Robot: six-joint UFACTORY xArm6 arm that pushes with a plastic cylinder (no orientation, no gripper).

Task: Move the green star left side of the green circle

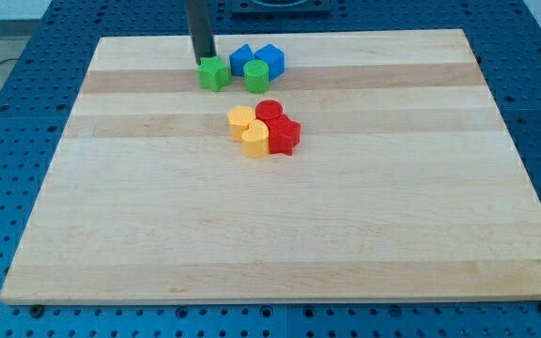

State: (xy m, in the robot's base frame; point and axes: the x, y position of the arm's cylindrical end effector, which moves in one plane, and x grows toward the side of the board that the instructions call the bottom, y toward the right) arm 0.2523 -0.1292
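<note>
Nearest the view's bottom, a wide bare stretch of the pale wooden table (280, 235) is seen, resting on a blue perforated bench (7, 235). Farther up, below and to the view's right of my tip, a tight cluster is found: two yellow blocks (248, 130), whose shapes cannot be made out surely, touching a red cylinder (269, 111) and a red block (284, 135). Beyond these, the green star (214, 73) lies directly at my tip (203, 60), which stands at the star's upper-left edge, apparently touching it. The green circle (256, 76) sits just beside the star on the view's right, a narrow gap between them, so the star is judged to lie already on the circle's left. Two blue blocks (257, 60) stand behind the circle, to the view's right of my tip. No jaws are carried; only a straight rod is fitted, so nothing is pinched and there is nothing to spread or press together. The star is judged light, stiff and easily slid on the smooth wood; it is best pushed on a flat flank near its middle, since an off-centre push would likely spin it. Ample free room is left on the view's left of my tip.
</note>
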